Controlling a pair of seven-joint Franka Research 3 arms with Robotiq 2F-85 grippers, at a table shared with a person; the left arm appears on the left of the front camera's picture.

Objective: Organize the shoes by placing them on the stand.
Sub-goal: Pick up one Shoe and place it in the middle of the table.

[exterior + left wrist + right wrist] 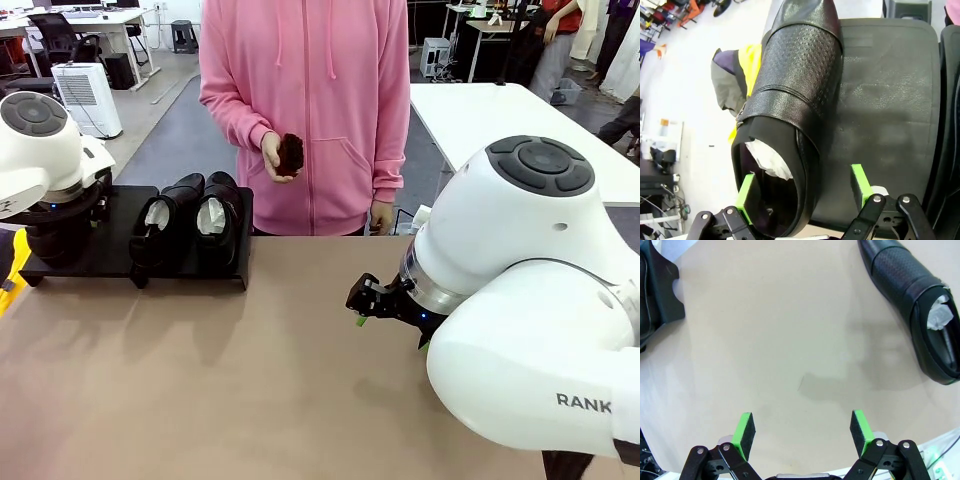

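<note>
Dark letters "RANK" on the right arm (540, 350) casing, cut off at frame edge

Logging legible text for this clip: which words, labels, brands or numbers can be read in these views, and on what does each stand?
"RANK": dark letters on the white shell of the right robot arm in the front view, cut off at the picture's edge, so the word is incomplete.
Glossy black leather dress shoe on the matte black stand: no readable print.
Glossy black shoe on the tan table: no readable print.
</note>
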